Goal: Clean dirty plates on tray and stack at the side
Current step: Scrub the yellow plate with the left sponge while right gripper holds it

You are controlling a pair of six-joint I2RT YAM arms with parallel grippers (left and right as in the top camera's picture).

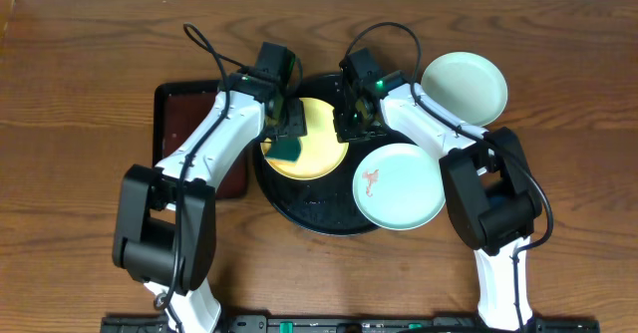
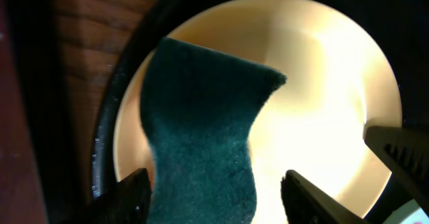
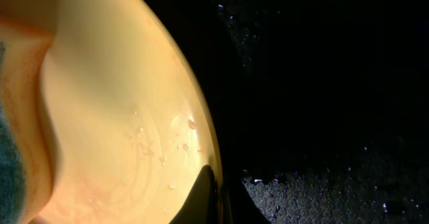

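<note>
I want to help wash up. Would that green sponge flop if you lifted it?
Probably floppy: the green sponge curls over in the left gripper. Likely light too; it looks thin and soft. On the wet-looking yellow plate it might slide easily.

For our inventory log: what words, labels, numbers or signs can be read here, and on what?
None can be read: the yellow plate, two mint plates, black tray and green sponge show no text.
In the left wrist view, pale specks on the tray rim are too small to read.
</note>
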